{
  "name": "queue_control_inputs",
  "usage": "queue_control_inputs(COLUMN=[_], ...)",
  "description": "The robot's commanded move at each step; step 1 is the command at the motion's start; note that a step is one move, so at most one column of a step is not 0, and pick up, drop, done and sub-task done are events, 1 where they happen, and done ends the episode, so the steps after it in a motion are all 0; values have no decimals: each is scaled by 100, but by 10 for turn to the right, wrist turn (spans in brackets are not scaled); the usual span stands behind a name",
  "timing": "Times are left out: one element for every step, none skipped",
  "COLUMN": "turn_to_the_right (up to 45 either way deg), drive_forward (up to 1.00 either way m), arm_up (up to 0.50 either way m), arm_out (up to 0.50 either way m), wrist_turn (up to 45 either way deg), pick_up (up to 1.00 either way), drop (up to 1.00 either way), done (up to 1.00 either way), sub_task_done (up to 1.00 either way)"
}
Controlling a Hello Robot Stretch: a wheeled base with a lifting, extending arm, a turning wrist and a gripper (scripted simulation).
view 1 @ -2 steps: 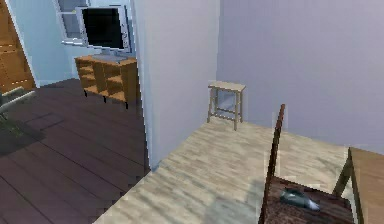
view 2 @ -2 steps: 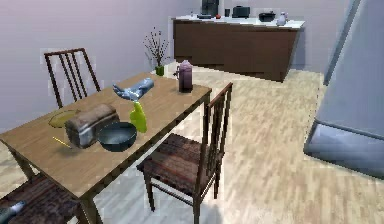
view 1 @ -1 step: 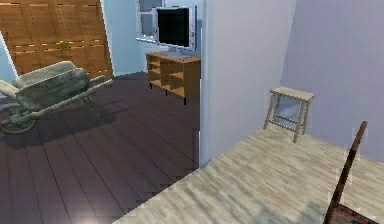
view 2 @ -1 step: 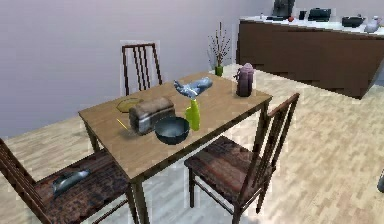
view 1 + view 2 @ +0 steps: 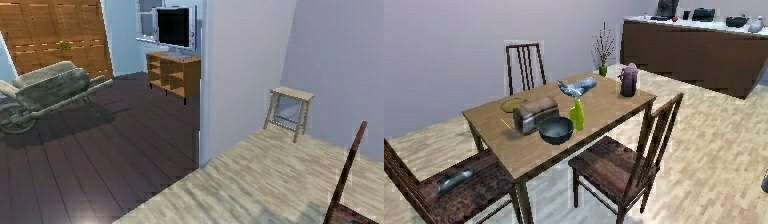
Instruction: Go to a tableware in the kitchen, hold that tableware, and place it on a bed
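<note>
Pale plank flooring here, and a rectangular wooden table point(image 5: 499, 137) with a dark slat-backed chair point(image 5: 619, 165) drawn up. On the tabletop sits a round dark bowl point(image 5: 556, 131), just beside a slim green bottle point(image 5: 577, 115) and a boxy metallic toaster point(image 5: 534, 116). The state of the gripper's fingers: cannot tell.

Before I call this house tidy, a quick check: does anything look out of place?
A wheelbarrow stands indoors on the dark floor by the wooden door, odd for a room with a television. A small grey thing lies on a chair seat, not the table.
</note>
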Motion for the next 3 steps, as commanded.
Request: queue_control_inputs(turn_to_the_right=[0,0,0], drive_forward=[0,0,0], arm_up=[38,0,0], arm_out=[0,50,0], wrist_turn=[0,0,450], pick_up=[0,0,0], drop=[0,0,0], done=[0,0,0], sub_task_done=[0,0,0])
